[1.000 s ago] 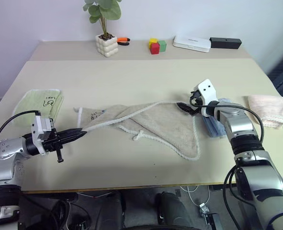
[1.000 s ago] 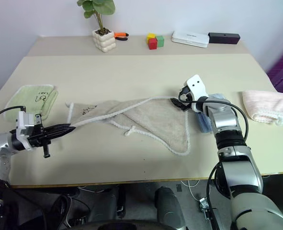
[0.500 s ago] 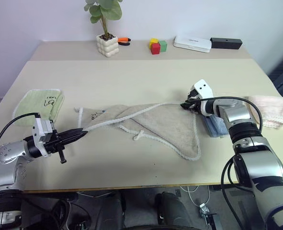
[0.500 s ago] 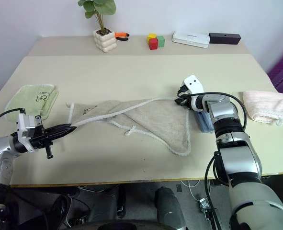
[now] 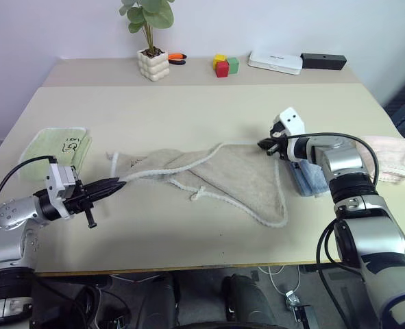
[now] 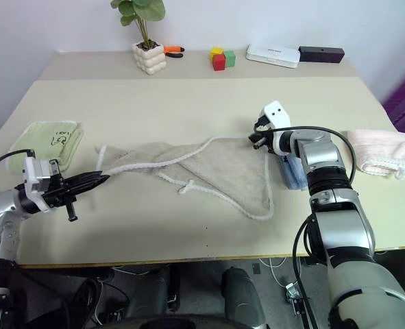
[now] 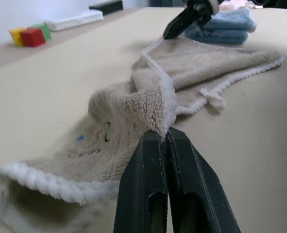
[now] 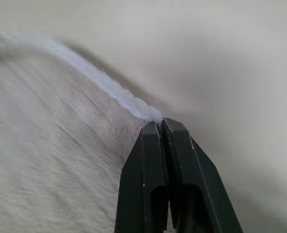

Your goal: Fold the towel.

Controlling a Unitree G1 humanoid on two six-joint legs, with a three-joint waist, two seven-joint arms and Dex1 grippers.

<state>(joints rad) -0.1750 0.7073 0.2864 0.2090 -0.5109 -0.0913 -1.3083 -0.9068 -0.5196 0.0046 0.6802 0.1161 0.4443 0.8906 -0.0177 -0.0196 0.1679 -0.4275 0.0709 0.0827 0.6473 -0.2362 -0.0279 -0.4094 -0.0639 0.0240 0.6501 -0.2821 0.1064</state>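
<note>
Open tabletop (image 5: 209, 110) stretches behind the towel (image 5: 236, 175), clear as far as the plant pot (image 5: 152, 65) and coloured blocks (image 5: 225, 66) lining the back edge. A folded green towel (image 5: 55, 149) crowds the left gripper's (image 5: 120, 183) side. A blue towel (image 5: 308, 179) and a pink towel (image 5: 393, 157) hem in the right gripper (image 5: 262, 144).

Four towels (image 5: 219, 175), three coloured blocks (image 5: 223, 66), one potted plant (image 5: 151, 58), two pincers (image 5: 119, 184).

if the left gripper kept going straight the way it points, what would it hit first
Likely the towel. The left gripper is already shut on its edge and points along the bunched cloth, toward the right gripper.
</note>
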